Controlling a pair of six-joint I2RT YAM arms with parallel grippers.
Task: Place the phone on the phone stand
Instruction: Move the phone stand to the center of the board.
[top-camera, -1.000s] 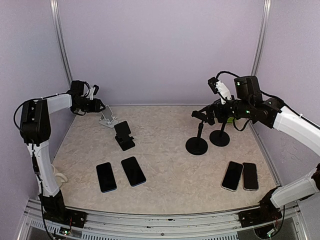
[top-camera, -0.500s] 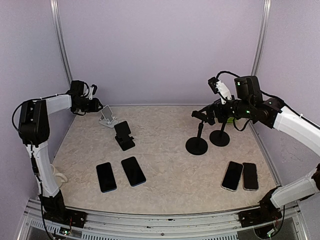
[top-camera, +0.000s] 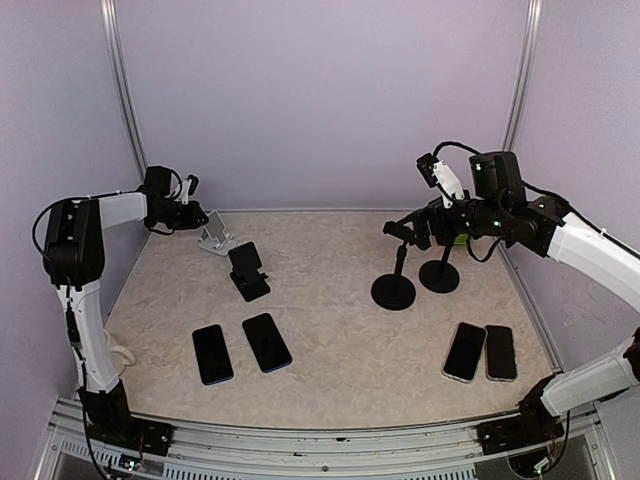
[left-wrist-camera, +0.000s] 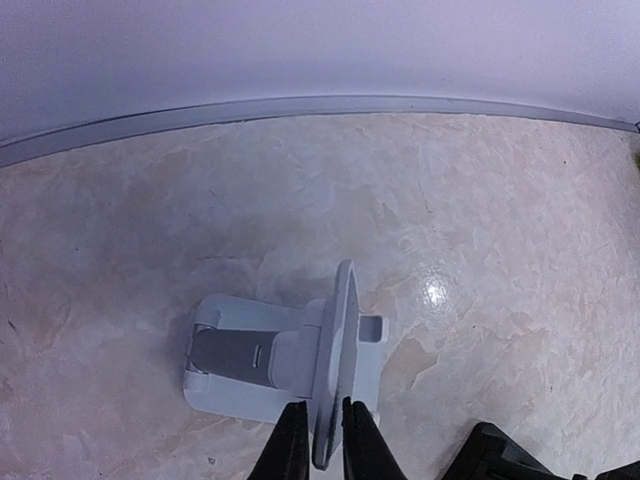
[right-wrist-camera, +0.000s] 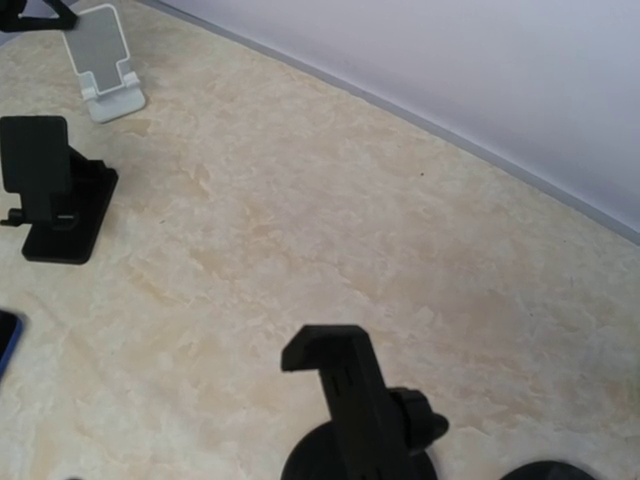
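Fingers of the left pincer pinch the upright plate of the white stand, likely to steady or reposition it before loading. The right pincer hangs apart and empty near a black stand. All four phones lie flat on the surface, untouched.

White phone stand on marbled tabletop, back plate edge-on, tilted. Left gripper at bottom edge; dark fingertips pinch plate's near end, one each side. Black stand corner at lower right. Pale wall beyond.
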